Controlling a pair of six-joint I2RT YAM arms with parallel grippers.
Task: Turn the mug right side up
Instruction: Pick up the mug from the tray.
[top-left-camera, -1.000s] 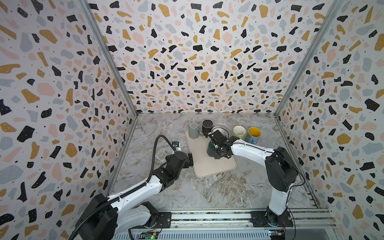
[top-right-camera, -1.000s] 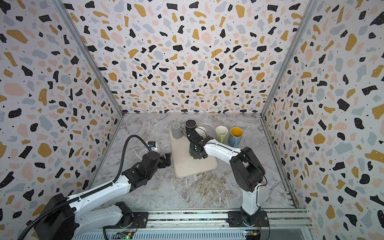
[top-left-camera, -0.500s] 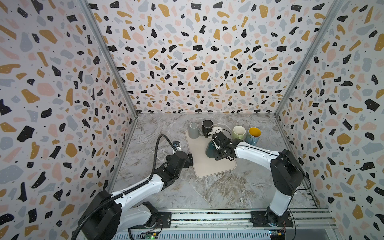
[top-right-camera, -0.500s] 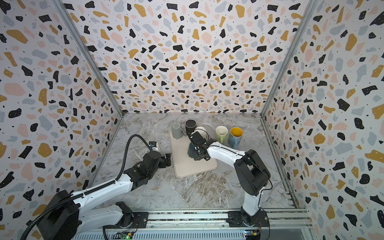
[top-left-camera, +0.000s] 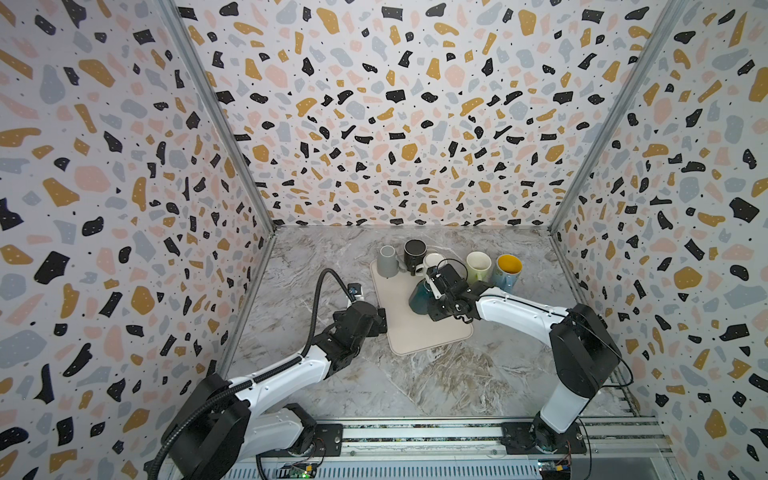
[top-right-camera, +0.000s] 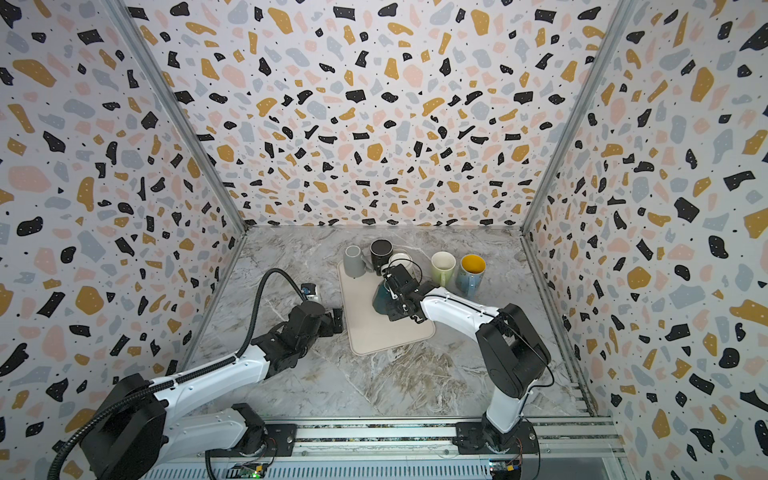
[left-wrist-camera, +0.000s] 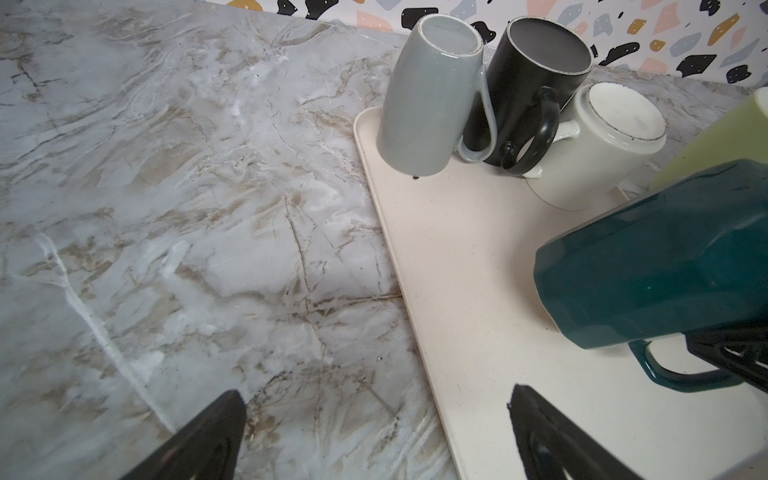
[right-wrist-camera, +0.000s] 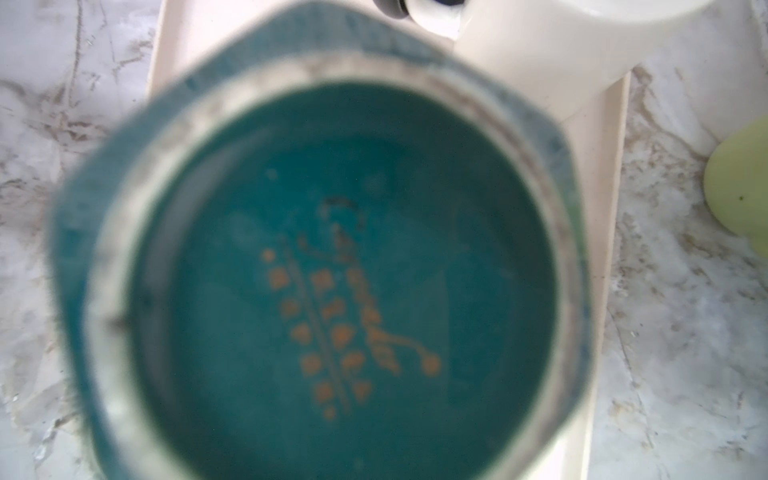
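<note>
The teal faceted mug (top-left-camera: 417, 297) (top-right-camera: 380, 297) hangs tilted over the cream mat (top-left-camera: 415, 336), with its mouth turned toward the left arm. My right gripper (top-left-camera: 433, 300) is shut on the mug at its handle (left-wrist-camera: 681, 376). In the right wrist view the mug's base (right-wrist-camera: 324, 270), with an orange mark, fills the picture and hides the fingers. My left gripper (top-left-camera: 380, 322) (left-wrist-camera: 376, 399) stands open at the mat's left edge with nothing between its fingers.
At the back of the mat stand a grey mug (top-left-camera: 387, 261), a black mug (top-left-camera: 414, 252) and a white mug (left-wrist-camera: 602, 141), all upside down. Right of the mat a light green mug (top-left-camera: 478, 266) and a blue mug with a yellow inside (top-left-camera: 507, 272) stand upright.
My right arm has turned with the teal mug, tipping it further over the mat. The left arm has moved slightly.
</note>
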